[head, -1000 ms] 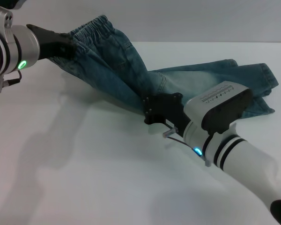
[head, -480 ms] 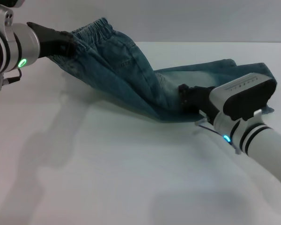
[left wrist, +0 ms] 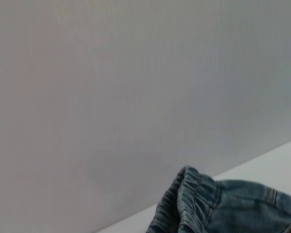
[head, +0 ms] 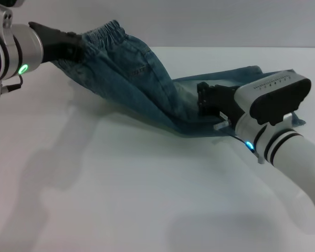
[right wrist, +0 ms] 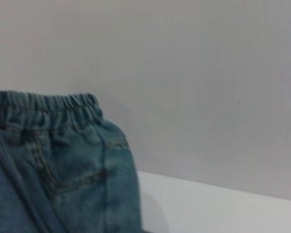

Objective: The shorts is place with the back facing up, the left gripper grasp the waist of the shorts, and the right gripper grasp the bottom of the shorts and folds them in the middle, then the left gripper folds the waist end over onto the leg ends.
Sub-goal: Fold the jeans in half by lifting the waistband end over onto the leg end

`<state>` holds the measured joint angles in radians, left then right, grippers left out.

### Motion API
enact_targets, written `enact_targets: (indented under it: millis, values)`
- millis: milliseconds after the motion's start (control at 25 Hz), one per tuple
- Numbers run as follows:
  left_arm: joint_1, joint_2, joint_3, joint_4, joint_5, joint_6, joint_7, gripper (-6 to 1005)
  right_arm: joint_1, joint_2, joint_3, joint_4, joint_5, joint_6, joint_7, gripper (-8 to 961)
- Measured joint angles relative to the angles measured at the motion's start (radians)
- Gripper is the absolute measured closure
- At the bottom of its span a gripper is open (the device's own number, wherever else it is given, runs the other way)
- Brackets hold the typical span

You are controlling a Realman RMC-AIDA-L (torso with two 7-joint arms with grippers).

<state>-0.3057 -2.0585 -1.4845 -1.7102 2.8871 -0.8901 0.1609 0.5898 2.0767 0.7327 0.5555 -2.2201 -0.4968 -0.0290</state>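
Note:
The blue denim shorts (head: 147, 89) hang in a slope from upper left down to the table (head: 121, 184) at the right. My left gripper (head: 76, 46), with its green light, is shut on the ruffled waist (head: 106, 31) and holds it off the table. My right gripper (head: 205, 100), with its blue light, rests against the denim where the lifted part meets the legs lying flat. The leg ends (head: 299, 86) lie at the far right, partly hidden behind the right wrist. The left wrist view shows the waist (left wrist: 194, 199), and the right wrist view shows the waist (right wrist: 48, 104) above a stitched pocket.
The white table runs wide in front of the shorts and to the left. A plain grey wall (head: 199, 21) stands behind the table's far edge.
My right gripper has moved from the front edge of the fold to the right and back onto the legs. The left gripper still holds the waist up, almost unmoved.

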Motion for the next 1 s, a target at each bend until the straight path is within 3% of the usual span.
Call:
enact_targets:
  millis: [600, 1000]
  values:
    - [0.005, -0.001, 0.019, -0.108, -0.005, 0.044, 0.014, 967, 0.008, 0.004, 0.023, 0.032, 0.005, 0.012, 0.005, 953]
    - [-0.001, -0.002, 0.094, -0.163, -0.008, 0.096, 0.014, 967, 0.102, 0.014, -0.002, 0.123, 0.008, 0.139, 0.010, 953]
